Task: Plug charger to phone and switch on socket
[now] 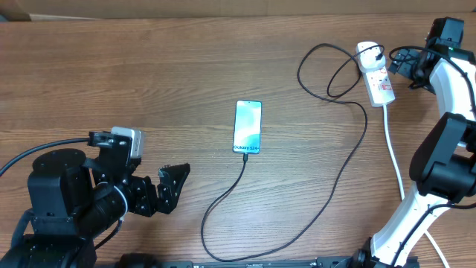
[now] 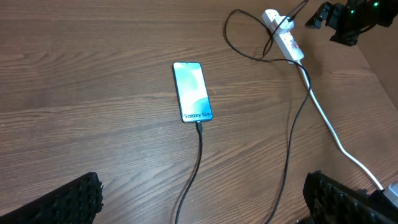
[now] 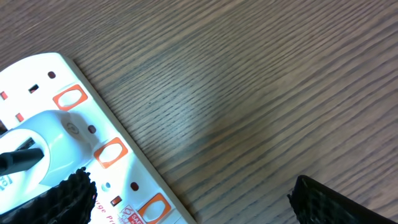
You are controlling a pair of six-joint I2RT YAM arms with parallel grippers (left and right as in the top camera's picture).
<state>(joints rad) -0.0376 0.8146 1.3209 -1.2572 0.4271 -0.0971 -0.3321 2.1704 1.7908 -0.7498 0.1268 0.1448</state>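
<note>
Left gripper [image 1: 175,186]: nearest me, fingers spread wide, empty, touching nothing.
Phone [image 1: 248,126]: flat mid-table [image 1: 111,59], screen lit, well apart from both grippers.
Charger [image 2: 200,146]: tip in the phone's near end; cable loops right, then back to the socket [image 1: 379,78], plugged in there.
White cord [image 1: 393,149]: trails from the socket toward the right arm.
Right gripper [image 1: 398,65]: farthest, fingers spread wide, empty, just beside the socket.
</note>
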